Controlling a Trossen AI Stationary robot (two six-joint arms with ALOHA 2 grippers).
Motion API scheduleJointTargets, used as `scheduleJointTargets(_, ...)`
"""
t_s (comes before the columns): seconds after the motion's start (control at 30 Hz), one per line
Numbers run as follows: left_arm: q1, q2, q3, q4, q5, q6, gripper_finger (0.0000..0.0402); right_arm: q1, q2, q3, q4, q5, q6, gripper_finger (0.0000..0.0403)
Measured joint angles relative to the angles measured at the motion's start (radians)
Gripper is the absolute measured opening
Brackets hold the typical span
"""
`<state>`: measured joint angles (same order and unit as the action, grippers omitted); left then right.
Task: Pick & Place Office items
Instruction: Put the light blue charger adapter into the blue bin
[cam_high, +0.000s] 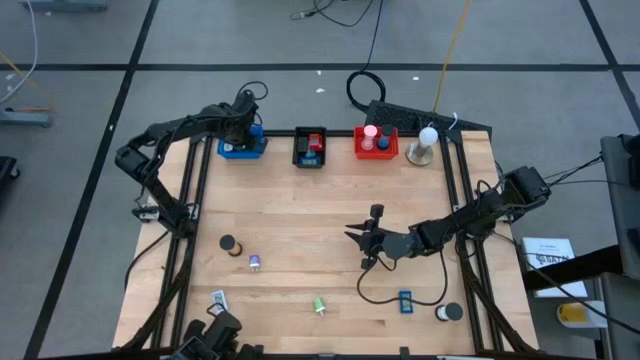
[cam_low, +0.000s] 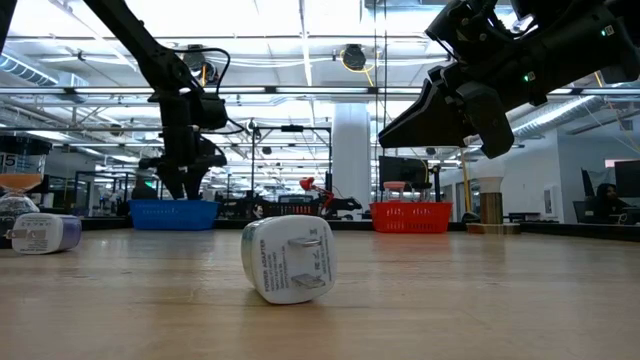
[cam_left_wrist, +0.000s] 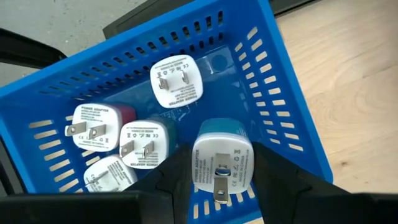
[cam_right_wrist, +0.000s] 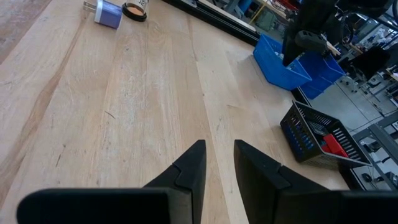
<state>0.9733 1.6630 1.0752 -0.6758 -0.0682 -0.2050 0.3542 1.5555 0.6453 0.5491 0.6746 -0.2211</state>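
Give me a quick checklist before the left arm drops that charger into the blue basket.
1. Left hand grips the white and teal plug-in charger: ok.
2. Charger is over the blue slotted plastic basket, inside its walls: ok.
3. Free floor below for it: cannot tell; four white chargers already lie in the basket.
4. Right hand is empty, fingers slightly apart, above bare wooden table away from the basket: ok.
5. Items left to sort, such as the purple charger: not ok, several remain on the table.
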Motion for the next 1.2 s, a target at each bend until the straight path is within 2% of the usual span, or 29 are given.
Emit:
scheduleJointTargets(0.3, -0.014, 0.098, 0.0, 0.054, -0.022, 0.003, 0.0136, 0.0, 0.0, 0.0, 0.0, 0.0, 0.0, 0.0073)
scheduleJointTargets(0.6, -0.013, 0.096, 0.0, 0.049, -0.022, 0.017, 0.0137, 0.001, 0.0, 0.0, 0.0, 0.0, -0.002, 0.0073)
scheduleJointTargets(0.8, -0.014, 0.095, -0.001, 0.032, -0.038, 0.025, 0.0234, 0.001, 0.0, 0.0, 0.0, 0.0, -0.002, 0.0073)
scheduleJointTargets(0.9, -0.014, 0.092, -0.001, 0.032, -0.052, 0.027, 0.0256, 0.001, 0.0, 0.0, 0.0, 0.0, -0.003, 0.0073)
scheduleJointTargets(1.0, -0.014, 0.075, -0.001, 0.035, -0.083, 0.036, 0.0255, 0.001, 0.0, 0.0, 0.0, 0.0, -0.003, 0.0073)
scheduleJointTargets(1.2, -0.014, 0.021, -0.001, 0.035, -0.099, 0.045, 0.0227, 0.001, 0.0, 0.0, 0.0, 0.0, -0.003, 0.0073)
